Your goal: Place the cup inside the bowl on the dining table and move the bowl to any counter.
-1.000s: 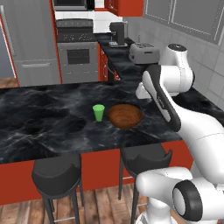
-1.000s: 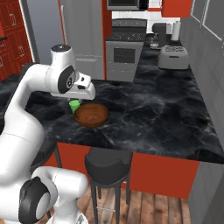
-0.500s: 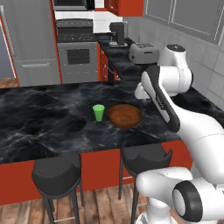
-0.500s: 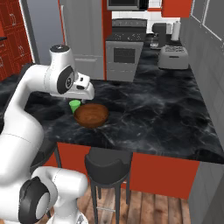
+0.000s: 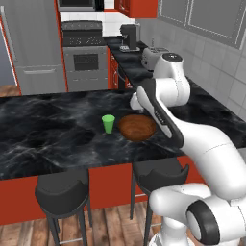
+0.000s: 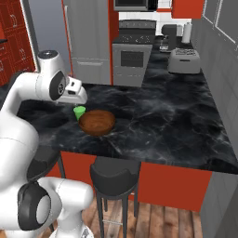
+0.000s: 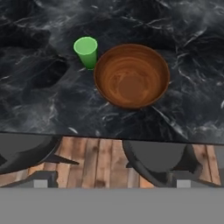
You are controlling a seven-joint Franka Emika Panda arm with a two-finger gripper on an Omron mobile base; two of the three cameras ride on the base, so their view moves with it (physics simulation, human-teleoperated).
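Gripper (image 7: pixel 112 175) hangs open and empty above the table (image 7: pixel 39 109). Ahead of it, the cup (image 7: pixel 86 51) stands upright just beside the bowl (image 7: pixel 131 75).

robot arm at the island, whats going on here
The white arm is raised over the dining table, its gripper open and holding nothing, looking down at the work. The green cup stands upright on the marble right beside the wooden bowl, not in it. The bowl is empty, so nothing has been picked up yet.
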